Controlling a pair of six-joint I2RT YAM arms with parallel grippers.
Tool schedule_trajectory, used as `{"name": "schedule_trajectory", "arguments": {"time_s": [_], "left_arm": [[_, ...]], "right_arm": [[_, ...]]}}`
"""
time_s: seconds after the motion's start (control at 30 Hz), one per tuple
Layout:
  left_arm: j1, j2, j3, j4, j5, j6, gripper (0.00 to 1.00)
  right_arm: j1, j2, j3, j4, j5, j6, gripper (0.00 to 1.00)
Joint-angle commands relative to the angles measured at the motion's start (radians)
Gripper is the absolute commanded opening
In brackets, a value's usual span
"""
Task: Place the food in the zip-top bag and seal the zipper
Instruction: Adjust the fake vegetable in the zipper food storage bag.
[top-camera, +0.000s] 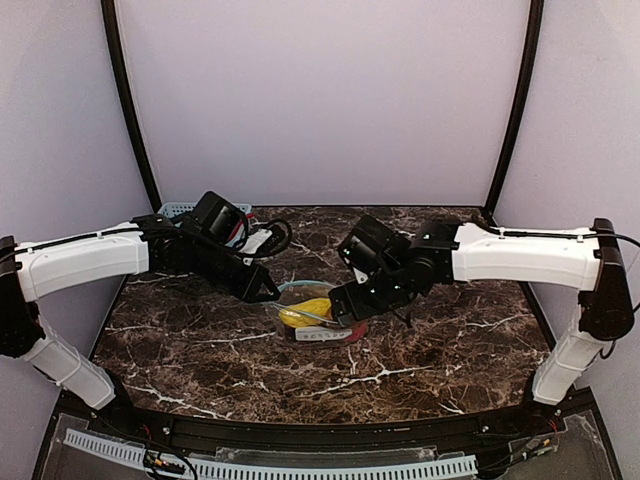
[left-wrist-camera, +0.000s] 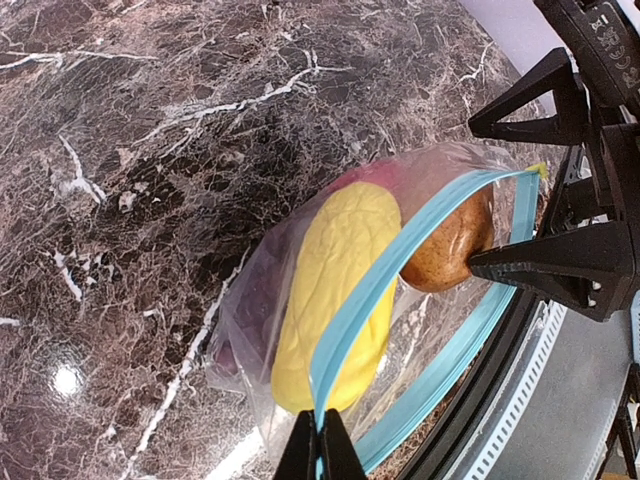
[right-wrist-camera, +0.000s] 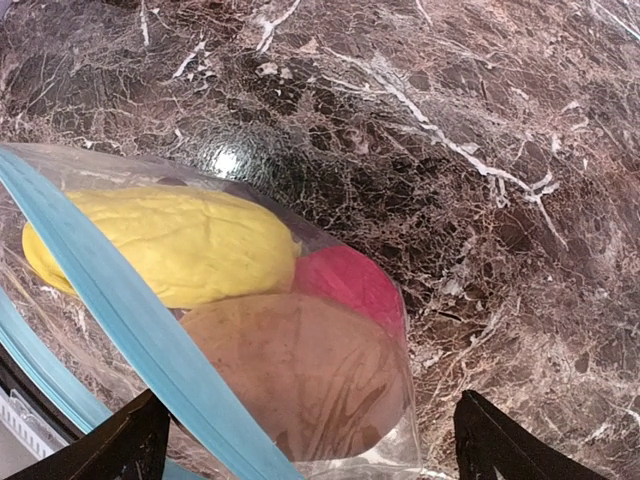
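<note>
The clear zip-top bag (top-camera: 318, 322) lies mid-table with its mouth apart. Inside show the yellow oblong piece (left-wrist-camera: 335, 290), the brown oval piece (right-wrist-camera: 300, 370), the red round fruit (right-wrist-camera: 345, 280) and a dim purple shape (left-wrist-camera: 235, 350). My left gripper (left-wrist-camera: 322, 445) is shut on one teal-blue zipper strip (left-wrist-camera: 400, 270), holding it up over the food. The other strip lies lower, toward the table's near edge. My right gripper (right-wrist-camera: 310, 450) stands open, its fingers (right-wrist-camera: 120, 450) wide on either side of the bag's end by the brown piece. In the top view both grippers (top-camera: 272, 293) (top-camera: 345, 310) flank the bag.
A blue mesh basket (top-camera: 180, 210) sits at the back left behind the left arm. The dark marble table (top-camera: 200, 350) ends in a black rail (top-camera: 320, 432) well clear of the bag's near side. Light walls enclose the back and sides.
</note>
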Motion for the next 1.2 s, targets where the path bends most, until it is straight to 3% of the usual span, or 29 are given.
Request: {"name": "schedule_trajectory", "arguments": {"time_s": [0.0, 0.4, 0.73, 1.17], "left_arm": [[0.012, -0.014, 0.024, -0.027, 0.019, 0.024, 0.01], [0.012, -0.016, 0.027, -0.027, 0.059, 0.033, 0.01], [0.013, -0.021, 0.030, -0.035, 0.045, 0.037, 0.01], [0.013, -0.027, 0.043, -0.060, 0.026, 0.050, 0.01]], "right_arm": [[0.007, -0.044, -0.013, -0.057, 0.033, 0.018, 0.97], [0.008, -0.036, 0.104, 0.020, -0.038, -0.023, 0.99], [0.001, 0.053, 0.083, -0.015, -0.043, 0.004, 0.99], [-0.051, 0.022, 0.050, -0.079, -0.015, 0.024, 0.99]]}}
